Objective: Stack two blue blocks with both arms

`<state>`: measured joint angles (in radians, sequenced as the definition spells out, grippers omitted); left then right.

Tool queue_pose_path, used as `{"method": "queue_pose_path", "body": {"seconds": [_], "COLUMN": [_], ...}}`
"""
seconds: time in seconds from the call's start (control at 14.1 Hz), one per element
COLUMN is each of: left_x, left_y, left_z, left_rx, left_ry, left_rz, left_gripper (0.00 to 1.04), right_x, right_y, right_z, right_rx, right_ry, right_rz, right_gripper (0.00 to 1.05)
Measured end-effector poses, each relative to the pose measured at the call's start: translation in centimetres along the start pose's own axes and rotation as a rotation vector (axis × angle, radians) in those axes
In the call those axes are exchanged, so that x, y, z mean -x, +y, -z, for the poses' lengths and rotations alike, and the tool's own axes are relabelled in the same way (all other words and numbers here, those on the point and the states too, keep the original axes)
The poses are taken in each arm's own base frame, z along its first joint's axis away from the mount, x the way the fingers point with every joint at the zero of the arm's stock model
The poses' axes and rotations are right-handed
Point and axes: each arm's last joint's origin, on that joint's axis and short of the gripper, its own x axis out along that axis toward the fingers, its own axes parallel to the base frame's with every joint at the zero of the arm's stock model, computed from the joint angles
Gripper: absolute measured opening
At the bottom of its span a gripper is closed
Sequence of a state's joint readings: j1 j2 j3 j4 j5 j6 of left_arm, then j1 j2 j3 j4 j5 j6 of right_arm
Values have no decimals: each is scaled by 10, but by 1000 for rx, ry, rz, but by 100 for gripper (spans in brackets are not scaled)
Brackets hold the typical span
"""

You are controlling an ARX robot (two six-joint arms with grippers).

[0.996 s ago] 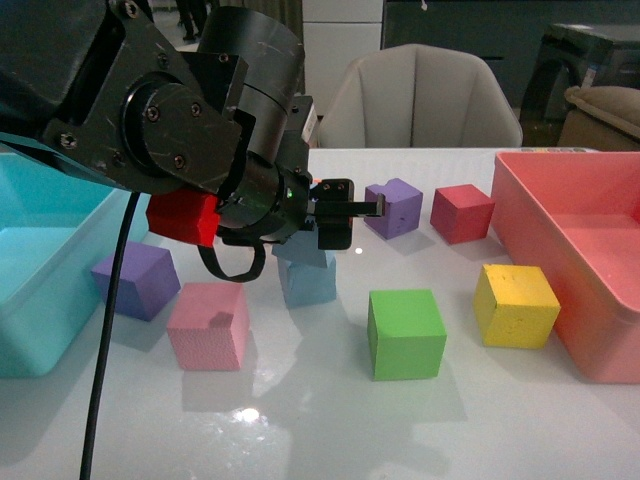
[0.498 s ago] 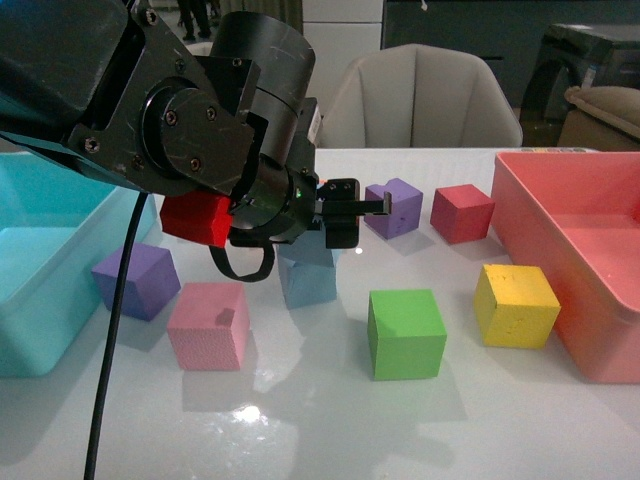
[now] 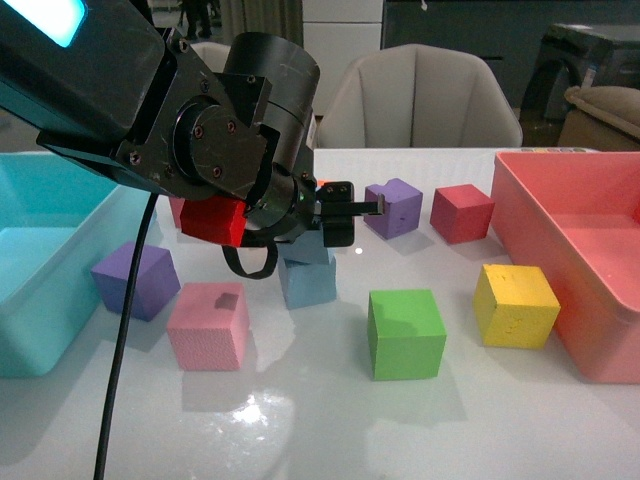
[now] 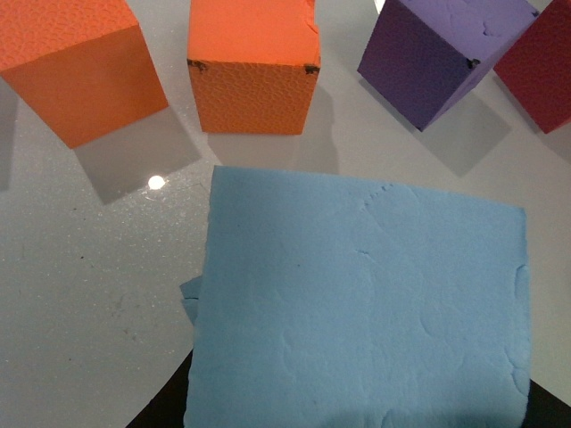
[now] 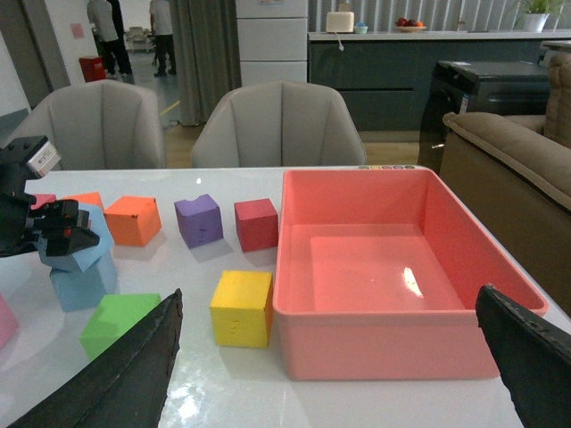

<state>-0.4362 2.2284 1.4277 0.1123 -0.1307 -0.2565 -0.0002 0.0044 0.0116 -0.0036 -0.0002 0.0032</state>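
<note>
- I see the bulky black left arm (image 3: 190, 140) reaching in from the left side. A glowing cyan strip (image 3: 50, 15) sits on its upper housing and a red wrist part (image 3: 212, 220) under the round joint.
- The small black left gripper (image 3: 340, 215) points rightward, jaws clamped on a pale blue foam cube (image 3: 306, 250).
- On the right gripper (image 5: 330, 299), the black fingers (image 5: 134, 366) are spread wide apart.

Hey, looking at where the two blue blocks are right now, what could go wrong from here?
1. In the right wrist view the top block is tilted over the lower block; released like this, it may slide off.
2. The left fingers hold it, so opening could nudge it.
3. The left arm hides part of the top block in the front view, so alignment is hard to check.
</note>
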Motion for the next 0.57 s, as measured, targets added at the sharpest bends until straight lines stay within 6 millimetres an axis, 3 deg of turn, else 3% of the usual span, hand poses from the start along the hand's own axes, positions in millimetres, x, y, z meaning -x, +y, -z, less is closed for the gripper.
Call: {"method": "queue_pose_path", "body": {"seconds": [0.28, 0.36, 0.5, 0.57], "left_x": [-3, -3, -3, -2], "left_y": [4, 4, 2, 2], "left_z": [2, 3, 1, 1], "left_rx": [2, 1, -2, -18], "left_ry": [14, 15, -1, -15], "left_rz": [-1, -1, 3, 5], "left_gripper": [53, 72, 99, 97], "right_x": [0, 0, 0, 0], "right_y": [0, 0, 0, 0], "right_z": [0, 0, 0, 0], "right_rx": [0, 0, 0, 0], "right_ry": [0, 0, 0, 0], "right_rz": [0, 0, 0, 0], "right_gripper": [98, 98, 98, 98]}}
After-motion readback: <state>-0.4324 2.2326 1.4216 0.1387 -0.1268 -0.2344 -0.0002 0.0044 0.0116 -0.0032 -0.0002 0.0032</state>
